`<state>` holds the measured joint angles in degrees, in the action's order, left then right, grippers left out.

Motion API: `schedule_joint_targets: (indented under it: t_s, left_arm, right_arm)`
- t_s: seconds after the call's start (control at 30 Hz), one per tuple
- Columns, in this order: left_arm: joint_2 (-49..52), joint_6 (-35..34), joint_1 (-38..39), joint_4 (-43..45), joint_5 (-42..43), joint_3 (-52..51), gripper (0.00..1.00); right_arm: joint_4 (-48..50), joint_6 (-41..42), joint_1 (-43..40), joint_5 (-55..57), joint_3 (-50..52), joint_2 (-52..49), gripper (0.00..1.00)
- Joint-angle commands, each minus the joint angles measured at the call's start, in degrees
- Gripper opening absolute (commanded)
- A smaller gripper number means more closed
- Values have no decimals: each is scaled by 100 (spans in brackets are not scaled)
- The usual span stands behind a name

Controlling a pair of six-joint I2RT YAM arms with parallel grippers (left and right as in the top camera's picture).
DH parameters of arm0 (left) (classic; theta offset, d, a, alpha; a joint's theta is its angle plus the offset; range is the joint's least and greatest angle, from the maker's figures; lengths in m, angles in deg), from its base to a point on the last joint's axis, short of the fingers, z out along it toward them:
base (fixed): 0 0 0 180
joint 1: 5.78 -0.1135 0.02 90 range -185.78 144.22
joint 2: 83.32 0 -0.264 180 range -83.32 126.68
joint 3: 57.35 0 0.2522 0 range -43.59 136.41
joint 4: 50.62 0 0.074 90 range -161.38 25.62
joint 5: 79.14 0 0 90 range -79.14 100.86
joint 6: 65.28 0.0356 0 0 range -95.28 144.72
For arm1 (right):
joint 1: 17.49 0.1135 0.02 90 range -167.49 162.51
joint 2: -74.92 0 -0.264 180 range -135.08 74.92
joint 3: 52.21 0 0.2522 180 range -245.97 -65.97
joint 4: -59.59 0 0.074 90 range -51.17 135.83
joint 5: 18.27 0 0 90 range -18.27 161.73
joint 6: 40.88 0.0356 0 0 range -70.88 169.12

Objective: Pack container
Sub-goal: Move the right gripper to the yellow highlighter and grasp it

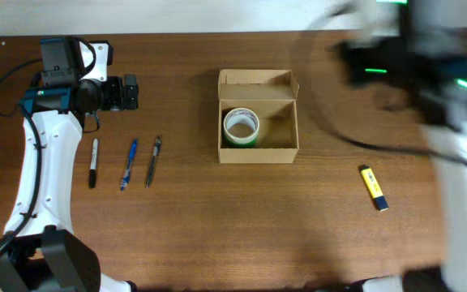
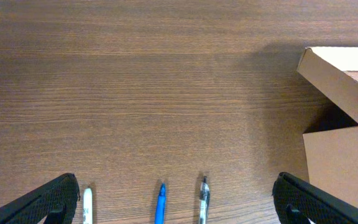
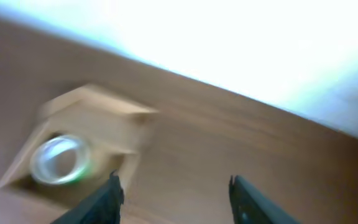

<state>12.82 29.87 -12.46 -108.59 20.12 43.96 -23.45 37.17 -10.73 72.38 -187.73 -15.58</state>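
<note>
The tan cardboard container [image 1: 258, 151] stands open at the table's middle, its flap lid [image 1: 258, 79] folded back. A green-edged tape roll [image 1: 241, 126] lies in its left half. The container also shows in the left wrist view [image 2: 340, 165] and, blurred, in the right wrist view [image 3: 23, 168] with the tape roll [image 3: 58, 160]. My left gripper [image 2: 176, 199] is open and empty, above the tips of the pens, at the far left [image 1: 128, 92]. My right gripper [image 3: 176, 186] is open and empty, blurred, at the far right [image 1: 347, 61].
A black-and-white marker [image 1: 93, 162], a blue pen [image 1: 128, 165] and a clear black pen [image 1: 152, 161] lie side by side left of the container. A yellow highlighter [image 1: 374, 187] lies at the right. The table's far edge meets a white surface.
</note>
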Motion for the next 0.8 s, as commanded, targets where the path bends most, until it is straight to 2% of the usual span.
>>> schedule_joint_targets:
  t_s: [0.0,0.17,0.37,0.47,0.77]
  left_arm:
    - [50,96,-13,-2,83,72,99]
    - [50,96,-13,-2,83,72,99]
    - [50,96,-13,-2,83,72,99]
    - [50,96,-13,-2,83,72,99]
    - [50,96,-13,-2,83,72,99]
  right_arm:
    - [269,542,-833,-195,1388,518,59]
    - [719,514,-1499,-385,3571,1362,66]
    - [876,520,-1714,-31,5344,1346,67]
    - [1261,483,-1786,-17,5888,1147,64]
    - [1897,-964,-1810,37,6262,-20,69]
